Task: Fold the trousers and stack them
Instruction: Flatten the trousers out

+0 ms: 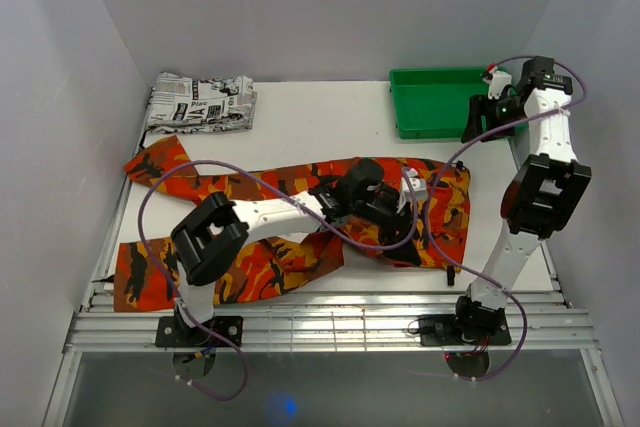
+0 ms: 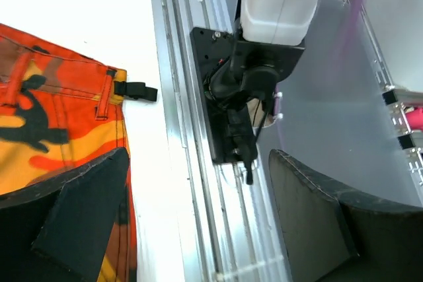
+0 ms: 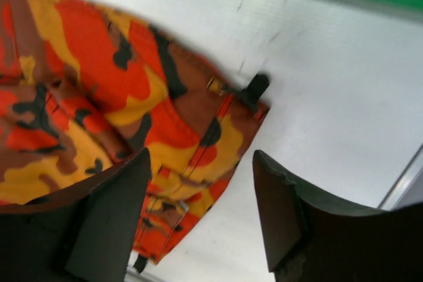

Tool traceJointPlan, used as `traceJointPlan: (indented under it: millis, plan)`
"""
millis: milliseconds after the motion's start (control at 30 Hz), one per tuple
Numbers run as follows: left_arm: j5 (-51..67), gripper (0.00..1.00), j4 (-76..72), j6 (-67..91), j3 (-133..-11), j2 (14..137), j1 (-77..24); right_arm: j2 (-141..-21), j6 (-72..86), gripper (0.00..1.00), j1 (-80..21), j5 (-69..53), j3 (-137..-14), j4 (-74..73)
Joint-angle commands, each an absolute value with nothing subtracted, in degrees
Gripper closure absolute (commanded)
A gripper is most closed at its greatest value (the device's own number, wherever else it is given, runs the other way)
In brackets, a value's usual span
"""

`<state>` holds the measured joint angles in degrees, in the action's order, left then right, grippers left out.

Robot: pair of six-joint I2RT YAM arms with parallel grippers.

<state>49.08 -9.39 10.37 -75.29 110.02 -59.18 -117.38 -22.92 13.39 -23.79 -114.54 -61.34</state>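
Observation:
The trousers [image 1: 270, 237], in orange, red, yellow and black camouflage, lie spread across the table with the legs running left and the waist at the right. My left gripper [image 1: 406, 205] hovers over the waist end; in its wrist view the left gripper [image 2: 198, 156] is open and empty, with the waistband [image 2: 59, 117] and a black buckle [image 2: 137, 90] beside its left finger. My right gripper [image 1: 480, 119] is raised at the back right. In the right wrist view the right gripper [image 3: 201, 156] is open over a waist corner [image 3: 198, 130], gripping nothing.
A folded black-and-white newspaper-print garment [image 1: 200, 102] lies at the back left corner. A green bin [image 1: 440, 102] stands at the back right, close to my right gripper. Aluminium rails [image 2: 218, 216] and the right arm's base [image 2: 231, 97] run along the near table edge.

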Motion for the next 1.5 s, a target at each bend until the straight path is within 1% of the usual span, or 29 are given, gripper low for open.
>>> traceJointPlan:
  millis: [0,33,67,100,133,167,200,233,300,333,367,433,467,500,567,667,833,933,967,1033,1067,1100,1167,1200,1267,1300,1333,1367,1467]
  plan:
    - [48.5,0.02,-5.1,12.6,-73.2,99.0,-55.1,-109.4,-27.6,0.33,13.7,-30.5,-106.5,-71.7]
    - [47.6,0.02,-3.3,12.6,-73.3,98.1,-52.0,-108.2,-28.3,0.35,13.4,-31.3,-102.4,-71.7]
    - [47.0,0.02,0.4,13.2,-73.3,97.2,-49.9,-105.8,-28.9,0.37,11.6,-30.8,-94.2,-71.3]
    - [45.7,0.03,4.1,13.0,-74.2,96.2,-48.0,-104.6,-28.9,0.40,10.6,-30.4,-90.0,-70.5]
    - [44.5,0.03,7.5,12.5,-75.2,96.2,-44.3,-103.5,-28.9,0.41,9.5,-29.6,-86.2,-67.7]
    - [43.4,0.04,15.3,10.5,-76.5,96.3,-42.5,-101.9,-28.9,0.41,6.8,-26.8,-79.6,-66.0]
    - [41.0,0.04,19.6,9.2,-79.1,96.7,-40.9,-101.4,-28.7,0.42,5.1,-25.3,-76.8,-64.5]
    - [39.2,0.04,23.2,8.4,-79.9,97.2,-37.9,-101.3,-28.7,0.42,2.3,-23.7,-74.6,-62.3]
    - [37.3,0.04,31.6,6.0,-80.2,97.4,-34.5,-102.1,-29.4,0.42,0.3,-18.1,-69.8,-60.3]
    - [34.0,0.04,33.6,5.4,-79.5,97.0,-31.4,-103.3,-29.9,0.42,0.0,-15.8,-68.8,-59.1]
    - [33.3,0.02,36.5,4.8,-78.7,96.8,-29.5,-103.9,-30.3,0.43,0.0,-11.3,-67.9,-56.5]
    - [32.6,0.02,39.5,3.3,-76.8,96.5,-23.4,-105.5,-32.3,0.43,0.0,-6.4,-66.0,-54.3]
    - [32.6,0.02,41.4,3.0,-76.0,96.4,-21.1,-105.9,-33.0,0.43,0.1,-1.3,-65.1,-51.5]
    - [31.8,0.02,43.0,1.7,-75.4,96.5,-19.3,-106.2,-34.6,0.43,0.4,0.4,-63.8,-50.4]
    - [27.4,0.02,45.1,0.6,-73.5,96.9,-13.5,-107.5,-36.2,0.43,2.5,6.5,-63.1,-49.0]
    - [21.8,0.02,47.6,-3.6,-70.7,99.7,-7.1,-108.3,-39.1,0.43,6.9,11.6,-62.7,-45.9]
    - [19.5,0.07,44.7,-7.7,-69.4,106.2,4.5,-109.0,-43.9,0.43,15.4,16.9,-63.3,-42.9]
    - [19.4,0.08,43.1,-10.5,-71.7,109.1,7.1,-108.5,-45.8,0.44,17.7,17.5,-65.2,-44.3]
    - [20.6,0.08,44.0,-12.1,-72.8,109.2,7.6,-107.9,-46.1,0.44,17.7,15.8,-67.2,-45.3]
    - [24.3,0.07,45.4,-14.5,-76.6,107.4,8.4,-106.2,-45.9,0.44,17.2,11.0,-71.1,-50.9]
    - [25.1,0.06,46.1,-15.5,-78.0,106.3,8.8,-106.0,-45.4,0.43,16.9,5.8,-73.6,-53.2]
    - [27.6,0.05,46.4,-17.6,-81.0,105.1,10.1,-105.8,-44.4,0.43,16.4,2.8,-78.9,-55.4]
    - [28.9,0.02,49.0,-20.3,-85.1,103.6,11.6,-105.4,-43.1,0.42,14.9,-3.6,-83.1,-58.1]
    - [29.7,0.02,50.6,-24.4,-87.4,103.8,13.5,-105.4,-42.5,0.42,14.2,-5.1,-86.5,-58.7]
    - [31.5,0.02,56.2,-29.7,-95.5,106.6,15.5,-105.5,-41.6,0.42,11.6,-6.9,-88.4,-58.1]
    - [31.0,0.02,58.5,-35.4,-98.3,108.1,17.1,-105.6,-41.2,0.42,10.6,-7.2,-89.5,-57.5]
    - [30.3,0.02,60.7,-37.8,-103.5,109.7,17.9,-106.0,-40.8,0.42,8.6,-7.0,-89.9,-56.8]
    - [28.6,0.02,63.4,-39.8,-105.5,112.8,18.9,-106.4,-40.4,0.42,7.7,-5.6,-90.3,-56.1]
    - [27.0,0.08,69.7,-51.3,-111.7,117.3,22.4,-108.8,-39.9,0.43,4.4,-4.2,-92.3,-54.9]
